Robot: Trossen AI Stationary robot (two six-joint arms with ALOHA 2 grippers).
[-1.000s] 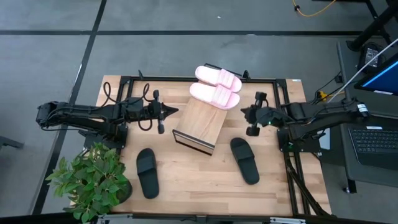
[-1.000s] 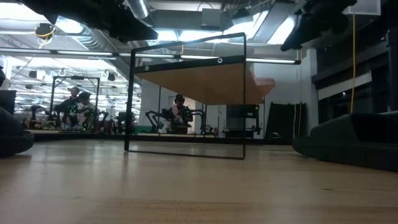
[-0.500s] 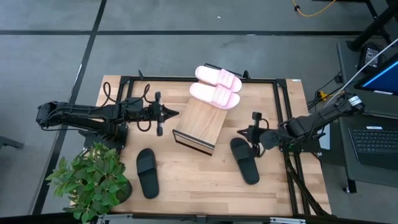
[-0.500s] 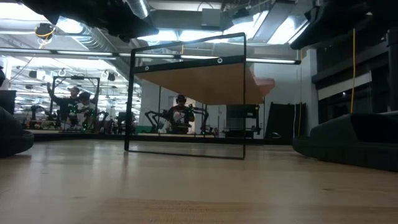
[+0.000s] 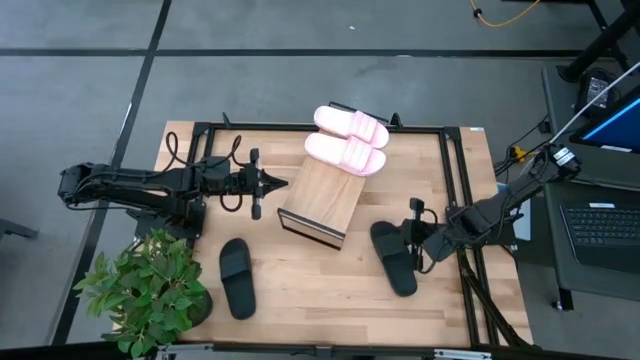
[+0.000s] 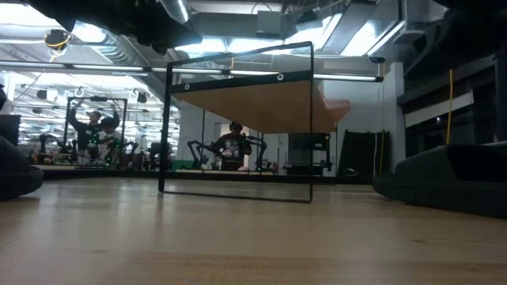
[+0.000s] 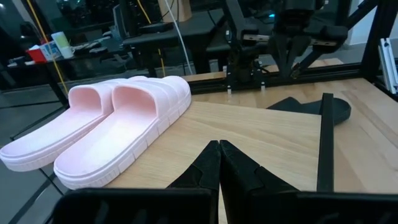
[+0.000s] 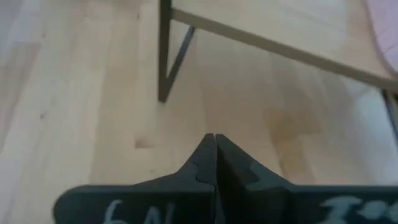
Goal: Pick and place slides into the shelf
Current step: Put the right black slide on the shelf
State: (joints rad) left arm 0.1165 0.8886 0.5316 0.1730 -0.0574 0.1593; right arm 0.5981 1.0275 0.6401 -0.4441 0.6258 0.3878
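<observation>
Two pale pink slides point(image 5: 346, 139) lie side by side on the upper end of the slanted shelf point(image 5: 322, 203); the left wrist view shows them point(image 7: 106, 127) close up. One black slide point(image 5: 237, 277) lies on the table near the front left. Another black slide point(image 5: 393, 258) lies near the front right. My left gripper point(image 5: 284, 182) is shut and level, just left of the shelf. My right gripper point(image 5: 405, 243) is shut and slants down over the right black slide's strap end; its wrist view shows bare table, the shelf's board and black frame leg point(image 8: 165, 56), and the edge of a pink slide past its shut fingers point(image 8: 207, 155).
A potted plant point(image 5: 150, 290) stands at the table's front left corner. A black rail frame point(image 5: 455, 180) runs around the tabletop. A laptop point(image 5: 600, 225) sits beyond the right edge. Bare wood lies between the two black slides.
My right gripper has swung from beside the shelf's right side toward the table's near edge and down, turning as it went. It now stands over the right black slide. Slides and shelf have not moved.
</observation>
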